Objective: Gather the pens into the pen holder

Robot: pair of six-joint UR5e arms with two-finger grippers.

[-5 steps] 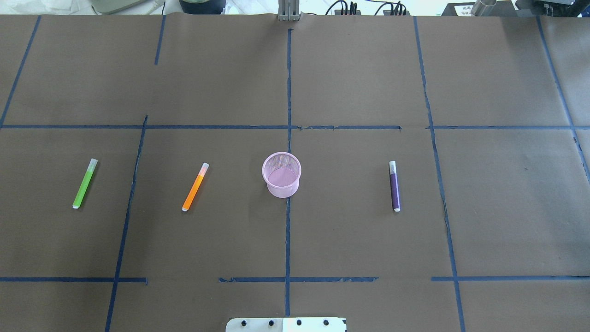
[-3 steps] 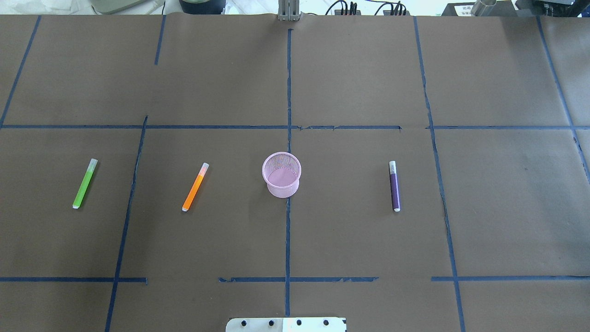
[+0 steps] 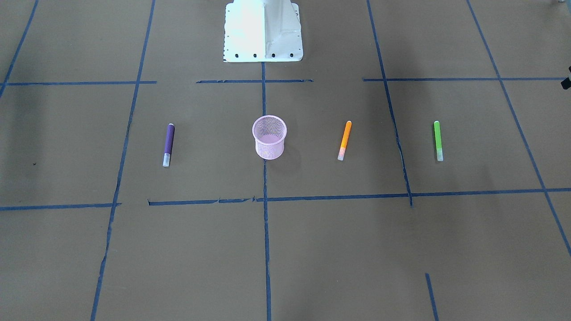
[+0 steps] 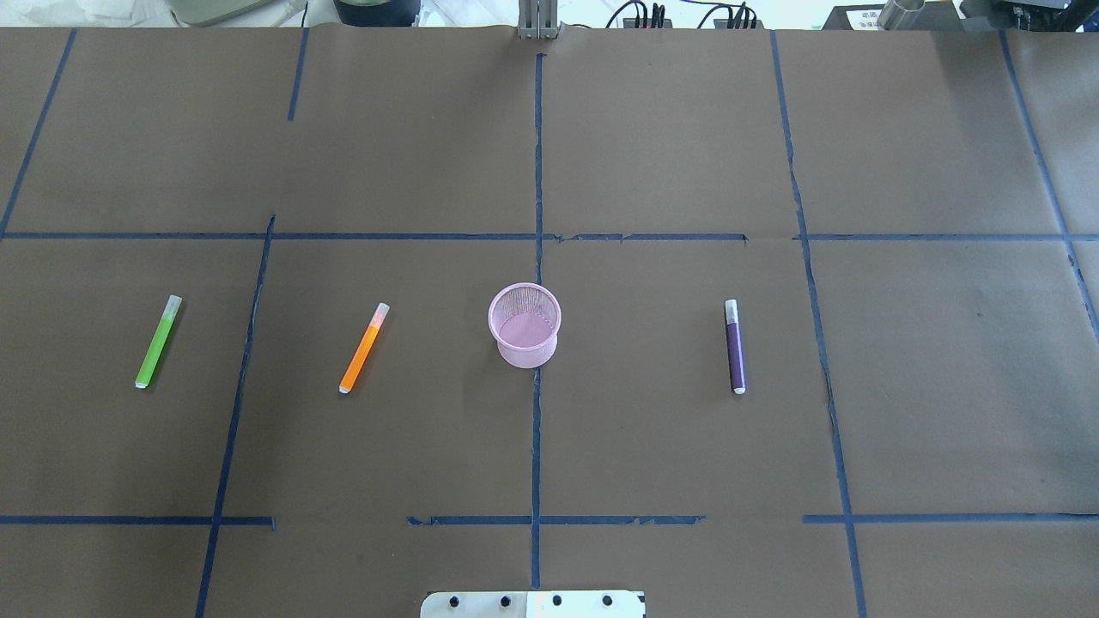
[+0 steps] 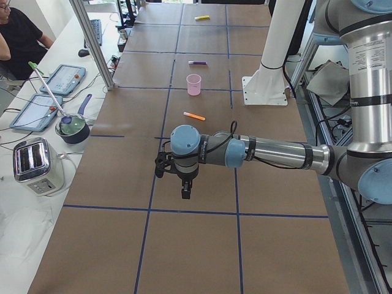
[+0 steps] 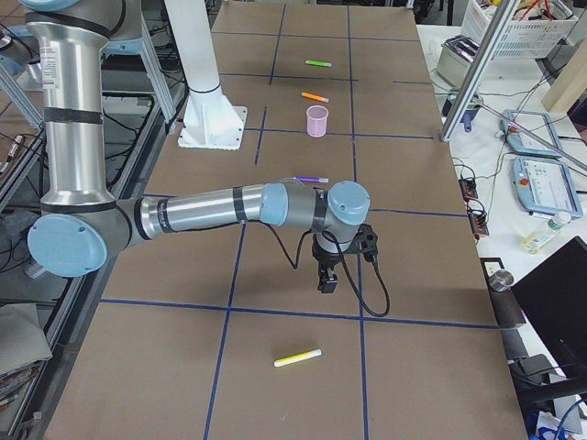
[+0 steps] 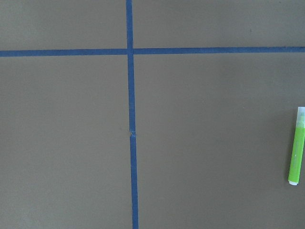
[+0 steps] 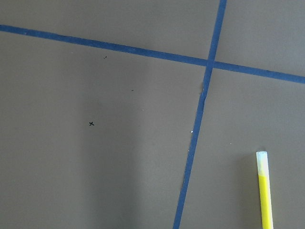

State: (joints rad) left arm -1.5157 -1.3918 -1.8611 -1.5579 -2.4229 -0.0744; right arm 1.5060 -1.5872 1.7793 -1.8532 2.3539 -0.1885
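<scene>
The pink mesh pen holder (image 4: 525, 324) stands upright at the table's middle, also in the front view (image 3: 269, 137). A green pen (image 4: 158, 342) and an orange pen (image 4: 364, 348) lie to its left, a purple pen (image 4: 735, 347) to its right. A yellow pen (image 6: 298, 357) lies far out on the right and shows in the right wrist view (image 8: 265, 191). The green pen shows in the left wrist view (image 7: 298, 145). My left gripper (image 5: 185, 193) and right gripper (image 6: 327, 282) hang over bare table, seen only in side views; I cannot tell whether they are open or shut.
The robot's white base plate (image 4: 532, 603) sits at the near table edge. A toaster (image 5: 37, 165), a pot (image 5: 72, 127) and tablets stand on a side bench on the far side. An operator (image 5: 18, 37) sits there.
</scene>
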